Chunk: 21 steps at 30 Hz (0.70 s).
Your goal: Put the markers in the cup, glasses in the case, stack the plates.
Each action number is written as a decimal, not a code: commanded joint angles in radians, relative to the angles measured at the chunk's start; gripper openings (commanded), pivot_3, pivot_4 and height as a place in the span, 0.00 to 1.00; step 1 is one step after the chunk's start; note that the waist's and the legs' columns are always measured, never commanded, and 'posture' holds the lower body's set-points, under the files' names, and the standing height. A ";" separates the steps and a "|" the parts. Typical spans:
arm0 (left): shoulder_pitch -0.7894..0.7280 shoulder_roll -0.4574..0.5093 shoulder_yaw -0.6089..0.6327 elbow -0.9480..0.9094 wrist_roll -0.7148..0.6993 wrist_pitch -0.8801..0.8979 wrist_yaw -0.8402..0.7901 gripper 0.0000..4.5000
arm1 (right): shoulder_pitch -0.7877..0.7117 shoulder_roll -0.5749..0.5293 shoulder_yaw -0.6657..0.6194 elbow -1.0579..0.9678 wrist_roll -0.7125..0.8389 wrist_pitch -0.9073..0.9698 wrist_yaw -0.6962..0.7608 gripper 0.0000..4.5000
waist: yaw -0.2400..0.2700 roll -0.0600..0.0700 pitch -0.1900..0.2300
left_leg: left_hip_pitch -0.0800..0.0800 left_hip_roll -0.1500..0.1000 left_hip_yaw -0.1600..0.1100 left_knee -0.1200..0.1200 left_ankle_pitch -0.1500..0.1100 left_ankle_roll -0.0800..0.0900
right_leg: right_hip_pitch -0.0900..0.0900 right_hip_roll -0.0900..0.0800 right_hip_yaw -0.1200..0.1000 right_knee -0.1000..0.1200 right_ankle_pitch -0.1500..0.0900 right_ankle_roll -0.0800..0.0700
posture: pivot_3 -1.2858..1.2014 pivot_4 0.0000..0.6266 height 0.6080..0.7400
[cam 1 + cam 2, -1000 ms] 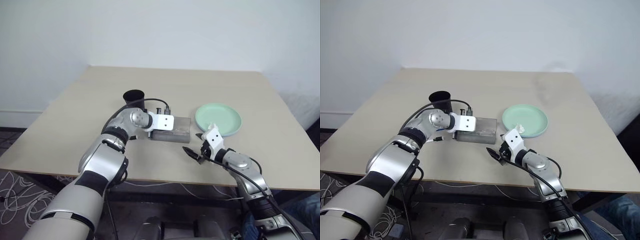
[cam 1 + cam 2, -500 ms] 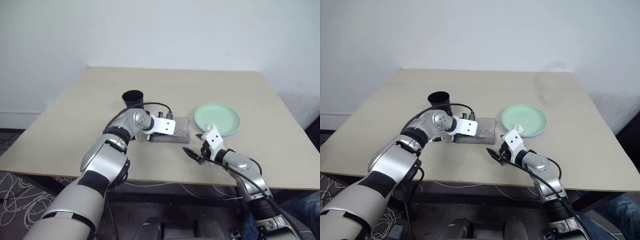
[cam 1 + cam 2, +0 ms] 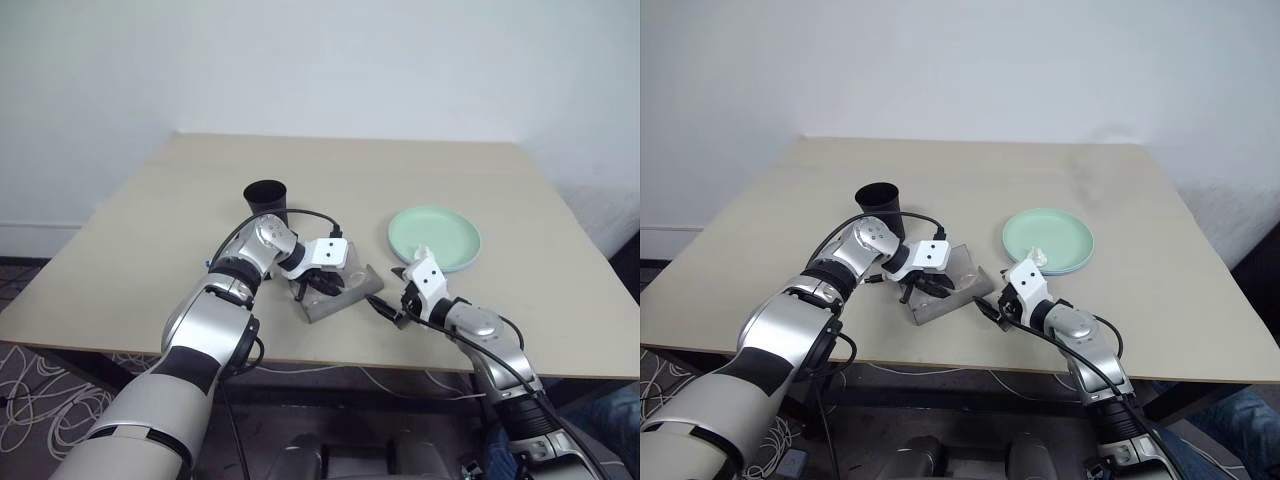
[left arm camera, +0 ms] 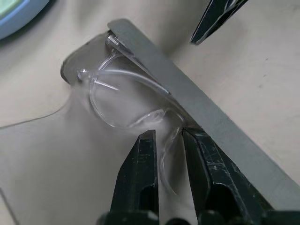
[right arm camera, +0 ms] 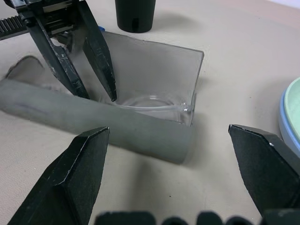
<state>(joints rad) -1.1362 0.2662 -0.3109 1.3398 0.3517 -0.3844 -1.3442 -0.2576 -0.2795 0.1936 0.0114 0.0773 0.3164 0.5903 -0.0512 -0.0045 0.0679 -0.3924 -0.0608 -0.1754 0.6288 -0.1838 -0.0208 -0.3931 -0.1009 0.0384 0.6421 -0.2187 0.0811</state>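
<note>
The grey case (image 3: pixel 338 302) lies open and skewed near the table's front edge, its translucent lid (image 5: pixel 154 65) raised. The clear glasses (image 4: pixel 126 101) lie inside it against the grey wall (image 4: pixel 211 122). My left gripper (image 4: pixel 168 136) reaches down into the case, its fingers close together with the glasses' rim between them. My right gripper (image 5: pixel 168 129) hovers wide open just right of the case, holding nothing. The black cup (image 3: pixel 267 197) stands upright behind the case. The mint green plate (image 3: pixel 435 238) rests on the light blue plate (image 5: pixel 287 123). The markers are mostly hidden from view.
The case sits close to the table's front edge (image 3: pixel 300 350). The cup is just behind my left wrist, and the plates are just behind my right gripper. Bare tabletop (image 3: pixel 400 170) stretches to the back and to the far left.
My left gripper has turned and drawn back toward the front edge, and the case has swung with it from square to skewed. The right arm has not moved.
</note>
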 commanded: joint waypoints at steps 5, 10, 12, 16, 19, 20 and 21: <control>-0.081 0.007 0.060 -0.025 -0.030 0.016 0.279 0.21 | -0.032 0.001 -0.007 -0.012 0.007 -0.022 0.006 0.98 | 0.000 0.000 0.000 | 0.000 0.000 -0.001 0.000 0.000 0.000 | 0.000 0.000 0.000 0.000 0.000 0.000 | 0.52 0.00 1.00; -0.143 0.011 0.141 -0.021 -0.091 0.126 0.351 0.21 | -0.032 0.000 -0.009 -0.011 0.008 -0.023 0.009 0.98 | 0.000 0.000 0.000 | 0.000 0.000 0.000 0.000 0.000 0.000 | 0.000 0.000 0.000 0.000 0.000 0.000 | 0.52 0.00 1.00; -0.152 0.022 0.140 -0.016 -0.076 0.162 0.402 0.12 | -0.035 -0.001 -0.009 -0.008 0.008 -0.023 0.012 0.98 | 0.000 0.000 0.000 | 0.000 0.000 0.000 0.000 0.000 0.000 | 0.000 0.000 0.000 0.000 0.000 0.000 | 0.52 0.00 1.00; -0.149 0.039 0.107 -0.005 -0.033 0.244 0.468 0.00 | -0.045 -0.002 -0.010 0.001 0.008 -0.025 0.016 0.98 | -0.003 0.000 0.000 | 0.000 0.000 0.000 0.000 0.000 0.000 | 0.000 0.000 0.000 0.000 0.000 0.000 | 0.52 0.00 1.00; -0.132 0.044 0.053 -0.004 0.020 0.261 0.459 0.00 | -0.055 -0.001 -0.012 0.007 0.009 -0.027 0.020 0.98 | -0.002 0.000 0.000 | 0.000 0.000 0.000 0.000 0.000 0.000 | 0.000 0.000 0.000 0.001 0.000 0.000 | 0.52 0.00 1.00; -0.128 0.045 0.041 -0.004 0.032 0.268 0.454 0.00 | -0.058 -0.001 -0.014 0.009 0.010 -0.027 0.021 0.98 | -0.002 0.000 0.000 | 0.000 0.000 0.000 0.000 0.000 0.000 | 0.000 0.000 0.000 0.001 0.000 0.000 | 0.52 0.00 1.00; -0.118 0.044 0.026 -0.003 0.045 0.279 0.448 0.00 | -0.062 -0.002 -0.017 0.010 0.012 -0.028 0.022 0.98 | -0.002 0.000 0.000 | 0.001 0.000 0.000 0.000 0.000 0.000 | 0.000 0.000 0.000 0.001 0.000 0.000 | 0.52 0.00 1.00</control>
<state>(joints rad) -1.2539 0.3048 -0.2610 1.3467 0.3743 -0.1191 -0.8901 -0.2894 -0.2815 0.1923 0.0338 0.0776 0.3096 0.6092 -0.0535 -0.0047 0.0681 -0.3919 -0.0609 -0.1754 0.6291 -0.1838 -0.0208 -0.3929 -0.1007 0.0384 0.6426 -0.2185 0.0814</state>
